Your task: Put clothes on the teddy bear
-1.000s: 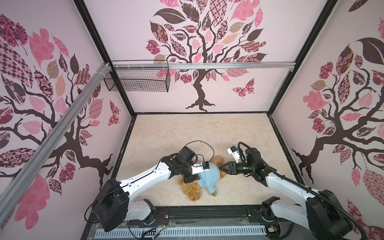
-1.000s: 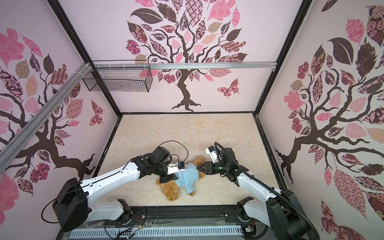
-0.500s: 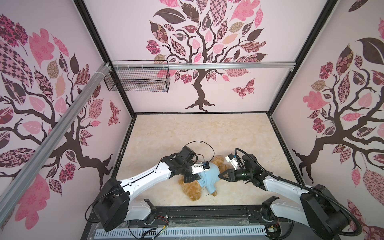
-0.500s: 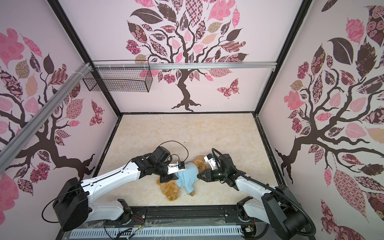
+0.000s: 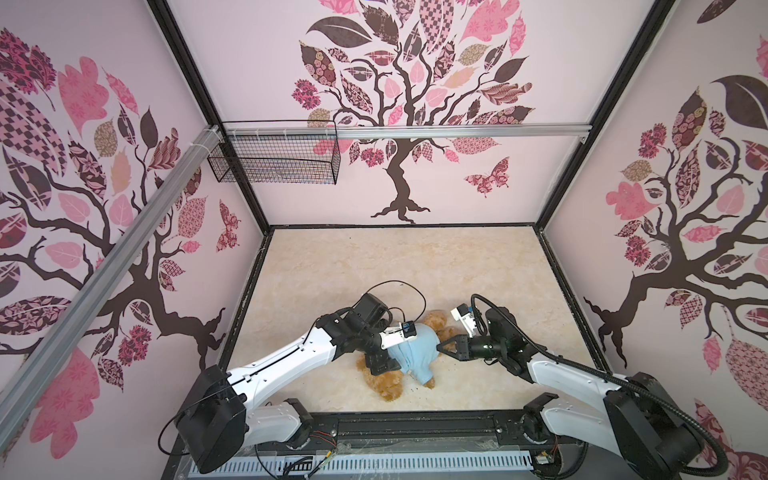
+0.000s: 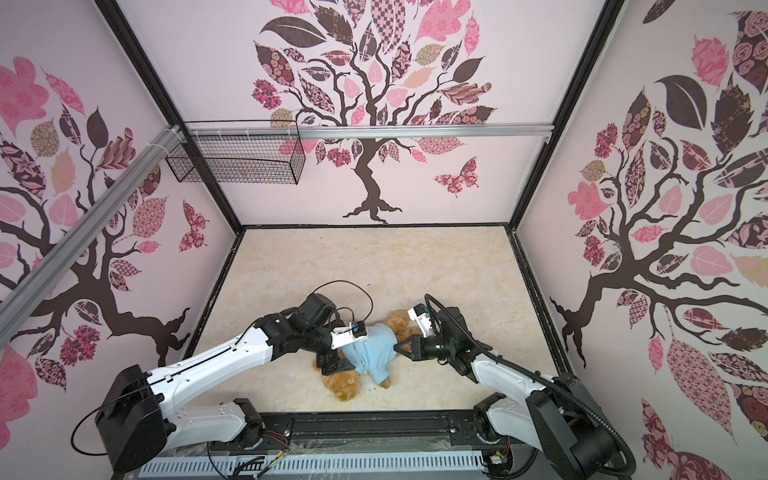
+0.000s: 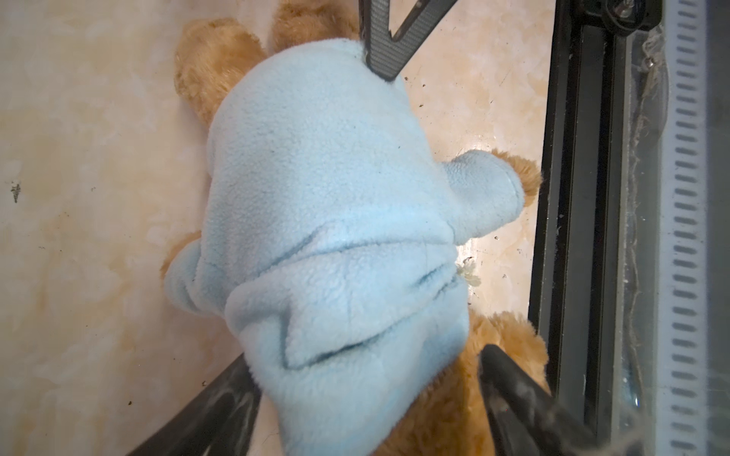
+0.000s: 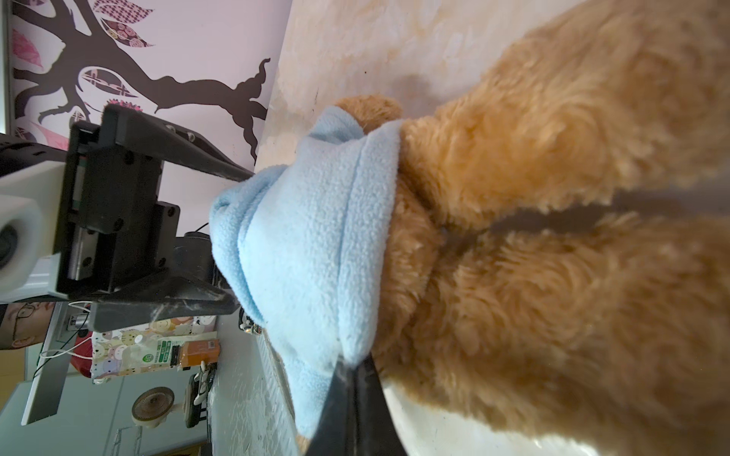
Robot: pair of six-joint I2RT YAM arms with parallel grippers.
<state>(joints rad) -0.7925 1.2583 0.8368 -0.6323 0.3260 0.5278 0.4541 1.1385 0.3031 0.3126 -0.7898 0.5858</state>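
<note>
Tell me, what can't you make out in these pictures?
- Face of the golden-brown plush bear: turned away, both top views.
- Underside of the light-blue fleece shirt: beneath the bear, every view.
- Whether the shut right hand pinches fleece: fingertips cover the hem, left wrist view.

Left arm (image 5: 286,359) reaches toward middle, left gripper (image 5: 388,360) jaws spread wide. Right arm (image 5: 573,370) low, right gripper (image 5: 441,345) pinched shut, pointing inward.
</note>
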